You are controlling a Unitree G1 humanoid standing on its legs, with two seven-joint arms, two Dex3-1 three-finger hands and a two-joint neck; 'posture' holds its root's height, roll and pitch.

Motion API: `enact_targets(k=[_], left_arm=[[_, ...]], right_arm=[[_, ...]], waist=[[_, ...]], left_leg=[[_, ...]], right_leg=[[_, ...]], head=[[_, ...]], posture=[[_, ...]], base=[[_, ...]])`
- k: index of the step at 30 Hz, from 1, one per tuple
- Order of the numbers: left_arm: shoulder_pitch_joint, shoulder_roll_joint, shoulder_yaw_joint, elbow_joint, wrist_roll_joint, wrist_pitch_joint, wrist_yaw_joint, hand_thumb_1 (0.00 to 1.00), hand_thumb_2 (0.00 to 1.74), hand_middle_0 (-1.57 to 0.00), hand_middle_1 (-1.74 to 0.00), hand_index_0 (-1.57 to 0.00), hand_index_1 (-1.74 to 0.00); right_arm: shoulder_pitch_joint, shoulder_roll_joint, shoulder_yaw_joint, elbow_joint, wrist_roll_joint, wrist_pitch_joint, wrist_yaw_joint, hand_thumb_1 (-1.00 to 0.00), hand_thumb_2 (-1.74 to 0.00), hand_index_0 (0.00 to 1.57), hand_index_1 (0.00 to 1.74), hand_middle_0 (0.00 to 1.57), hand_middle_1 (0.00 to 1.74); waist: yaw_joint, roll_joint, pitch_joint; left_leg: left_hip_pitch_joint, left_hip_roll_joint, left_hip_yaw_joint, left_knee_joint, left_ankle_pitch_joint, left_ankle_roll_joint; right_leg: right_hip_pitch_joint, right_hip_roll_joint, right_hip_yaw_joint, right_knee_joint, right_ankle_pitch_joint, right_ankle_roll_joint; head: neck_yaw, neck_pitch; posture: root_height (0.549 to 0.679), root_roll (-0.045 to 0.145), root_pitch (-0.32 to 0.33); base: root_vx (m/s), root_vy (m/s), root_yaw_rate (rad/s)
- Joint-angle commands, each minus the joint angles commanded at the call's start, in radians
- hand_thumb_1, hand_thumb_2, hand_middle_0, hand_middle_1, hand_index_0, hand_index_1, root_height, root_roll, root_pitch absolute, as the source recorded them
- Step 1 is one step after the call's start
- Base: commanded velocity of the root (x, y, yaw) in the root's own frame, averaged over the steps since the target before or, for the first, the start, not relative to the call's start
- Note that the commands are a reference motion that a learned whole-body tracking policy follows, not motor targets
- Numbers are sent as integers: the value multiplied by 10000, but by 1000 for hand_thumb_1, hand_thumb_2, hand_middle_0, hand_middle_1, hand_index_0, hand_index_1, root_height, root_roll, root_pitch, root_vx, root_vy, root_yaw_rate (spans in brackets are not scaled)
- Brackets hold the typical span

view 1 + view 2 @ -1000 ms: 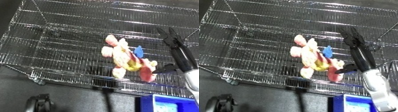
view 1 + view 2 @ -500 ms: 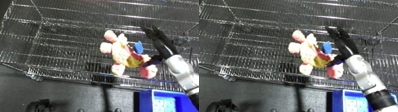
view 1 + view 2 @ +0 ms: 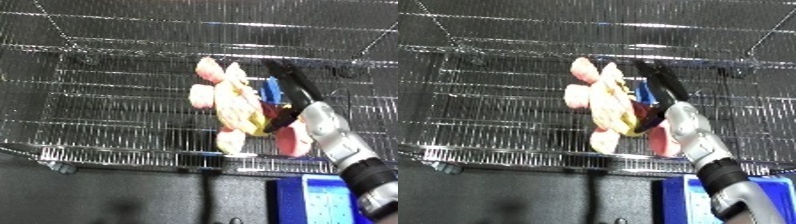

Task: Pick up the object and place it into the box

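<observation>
One wire bin (image 3: 107, 95) over dark floor (image 3: 98, 195), right hand (image 3: 298, 92) straight-fingered beside plush toy (image 3: 233, 102) inside.

1 plush toy (image 3: 233, 107), 1 wire bin (image 3: 107, 100), 1 robot hand (image 3: 291, 90), 1 blue box (image 3: 324, 197) below.

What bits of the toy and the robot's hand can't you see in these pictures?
- Right hand: whether it touches the plush toy is blurred, both views.
- The toy's right side and the blue thing: hidden by that hand and forearm.
- Left hand: in no view.
- Wire bin: cut by the edges.
</observation>
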State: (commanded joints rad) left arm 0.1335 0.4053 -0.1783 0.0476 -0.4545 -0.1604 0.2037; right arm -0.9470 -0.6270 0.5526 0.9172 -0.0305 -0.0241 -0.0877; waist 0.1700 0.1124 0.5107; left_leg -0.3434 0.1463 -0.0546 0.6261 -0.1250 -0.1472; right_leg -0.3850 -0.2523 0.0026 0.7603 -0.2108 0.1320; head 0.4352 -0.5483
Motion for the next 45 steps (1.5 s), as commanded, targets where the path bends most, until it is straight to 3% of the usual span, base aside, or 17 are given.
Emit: enact_targets(k=[4, 13, 21, 33, 45], left_arm=[[-55, 34, -68, 7, 1, -25, 28, 1000, 1740, -1570, -1740, -1570, -1740], [-119, -54, -41, 53, 103, -43, 74, 1000, 1740, -1570, -1740, -1570, -1740], [-138, -155, 127, 54, 97, -67, 101, 1000, 1740, -1570, -1740, -1570, -1740], [-171, -51, 175, 159, -163, -80, -61, 1000, 1740, -1570, -1740, -1570, -1740], [-387, -54, 134, 340, -207, -1, -172, 1000, 1740, -1570, -1740, -1570, -1740]], right_arm=[[-224, 211, 49, 570, -6, 48, -30, 0, 0, 0, 0, 0, 0], [-144, 860, 127, 1134, -38, 146, 129, 0, 0, 0, 0, 0, 0], [2, 1361, 179, 1366, 2, 233, 352, -400, -696, 628, 696, 628, 696], [83, 1089, 124, 1384, -46, 324, 395, -1000, -1740, 1570, 1740, 1570, 1740], [372, 790, -35, 1171, -253, 337, 334, -1000, -1740, 1570, 1740, 1570, 1740]], waist=[[58, 60, 87], [79, 61, 93], [-35, -25, 93], [-18, -89, 92], [-58, -179, -49]], left_leg=[[-190, -5, -39, 81, 1, 1], [-221, 24, -32, 47, -33, 6], [-62, 114, 51, -60, -50, -29], [148, 108, 41, -207, 7, -68], [357, 118, 15, -238, 18, -66]], right_leg=[[-160, -12, -5, 67, 23, -2], [-177, -5, -22, 57, 4, -7], [-35, 7, -35, -40, -81, -5], [178, 0, -41, -90, -127, 2], [429, -21, -70, -109, -172, -14]], head=[[158, 143], [-112, 92], [-311, 32], [-113, -82], [-38, -111]], posture=[[628, 41, -88], [629, 39, -81], [630, 39, -83], [630, 38, -98], [630, 39, -117]], base=[[-23, -3, 26], [-1, 3, -3], [0, 10, -40], [-9, -1, 7], [-16, -6, 5]])
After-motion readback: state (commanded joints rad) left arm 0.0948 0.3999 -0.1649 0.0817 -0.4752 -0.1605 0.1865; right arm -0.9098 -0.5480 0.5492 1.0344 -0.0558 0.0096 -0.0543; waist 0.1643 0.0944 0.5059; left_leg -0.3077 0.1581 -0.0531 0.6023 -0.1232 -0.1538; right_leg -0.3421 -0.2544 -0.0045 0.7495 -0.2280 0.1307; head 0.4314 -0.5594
